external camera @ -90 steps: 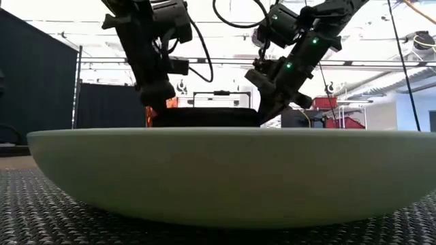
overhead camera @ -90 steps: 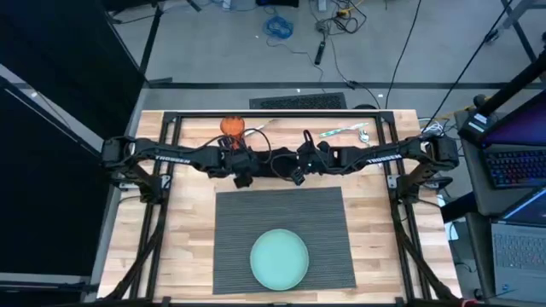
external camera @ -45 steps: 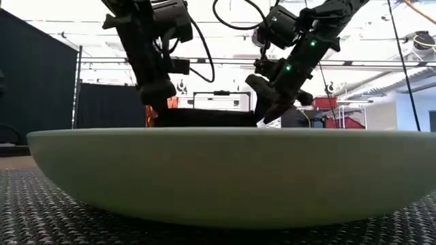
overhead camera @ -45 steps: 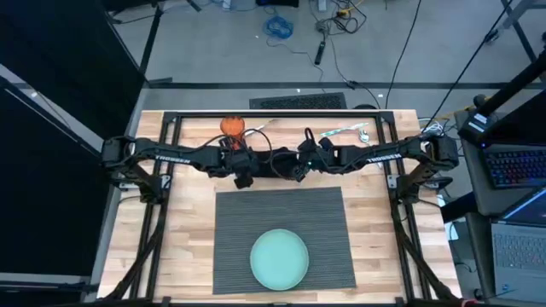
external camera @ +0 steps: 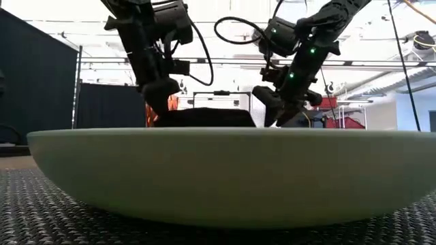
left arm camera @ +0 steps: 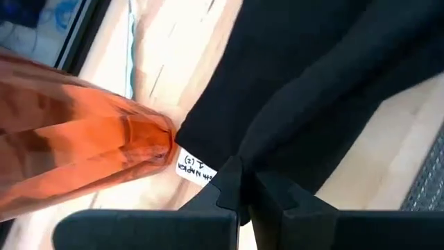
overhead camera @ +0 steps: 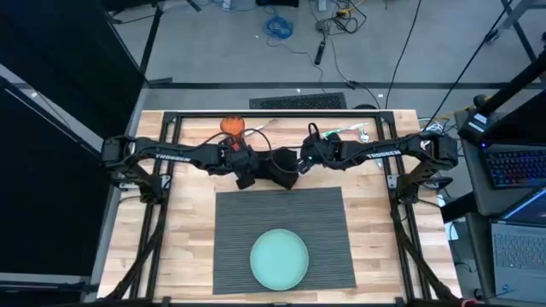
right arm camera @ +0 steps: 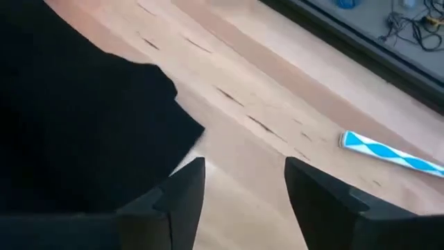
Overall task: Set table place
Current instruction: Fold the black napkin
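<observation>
Plate, pale teal and round, on the near half of the dark grey ribbed placemat, unmoved since a second ago; placemat itself flat at the near middle of the butcher-block table. Just past the placemat's far edge, black cloth napkin bunched on the wood, more gathered than before. Left gripper at the napkin's left end, fingers pressed together on a fold of the cloth beside its white label, same spot as before. Right gripper shifted back to the right and slightly farther since a second ago, now at the napkin's right end; fingers spread apart, empty, bare wood between them. Farther left, orange glass near the far edge. Farther right, a piece of cutlery with a blue-and-white diamond-patterned handle lying on the table.
</observation>
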`<state>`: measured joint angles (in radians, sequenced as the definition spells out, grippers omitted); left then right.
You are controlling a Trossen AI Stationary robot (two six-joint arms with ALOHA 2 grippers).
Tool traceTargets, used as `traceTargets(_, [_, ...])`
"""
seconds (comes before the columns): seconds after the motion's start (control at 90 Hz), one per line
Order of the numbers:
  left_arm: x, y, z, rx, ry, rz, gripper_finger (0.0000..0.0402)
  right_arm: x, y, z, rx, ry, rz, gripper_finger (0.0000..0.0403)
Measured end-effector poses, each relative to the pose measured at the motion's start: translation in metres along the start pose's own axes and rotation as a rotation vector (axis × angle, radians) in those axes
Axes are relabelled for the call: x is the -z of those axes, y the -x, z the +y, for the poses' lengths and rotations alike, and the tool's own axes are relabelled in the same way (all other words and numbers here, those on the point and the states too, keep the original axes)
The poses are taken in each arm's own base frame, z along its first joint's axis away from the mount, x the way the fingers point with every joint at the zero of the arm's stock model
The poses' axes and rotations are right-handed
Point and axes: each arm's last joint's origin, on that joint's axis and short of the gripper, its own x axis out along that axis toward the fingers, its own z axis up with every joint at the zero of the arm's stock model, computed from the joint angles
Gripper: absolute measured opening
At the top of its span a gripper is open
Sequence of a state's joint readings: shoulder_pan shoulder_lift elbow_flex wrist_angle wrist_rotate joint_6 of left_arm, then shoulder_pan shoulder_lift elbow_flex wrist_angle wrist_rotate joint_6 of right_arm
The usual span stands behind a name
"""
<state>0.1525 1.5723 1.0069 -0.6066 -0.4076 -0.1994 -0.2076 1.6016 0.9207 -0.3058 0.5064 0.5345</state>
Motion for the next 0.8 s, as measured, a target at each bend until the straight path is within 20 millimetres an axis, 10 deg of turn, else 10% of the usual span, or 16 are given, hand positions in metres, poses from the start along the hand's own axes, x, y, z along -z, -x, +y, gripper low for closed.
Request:
traceTargets(0.367, [-0.001, -0.003, 0.006, -0.01, 0.05, 0.006, 0.0, 0.008, 0.014, 0.024, -0.235, 0.096, 0.039, 0.0165])
traceTargets(0.8, [-0.001, -0.007, 0.009, -0.008, 0.061, 0.02, 0.0, 0.016, 0.09, 0.051, -0.556, 0.458, -0.138, 0.0164])
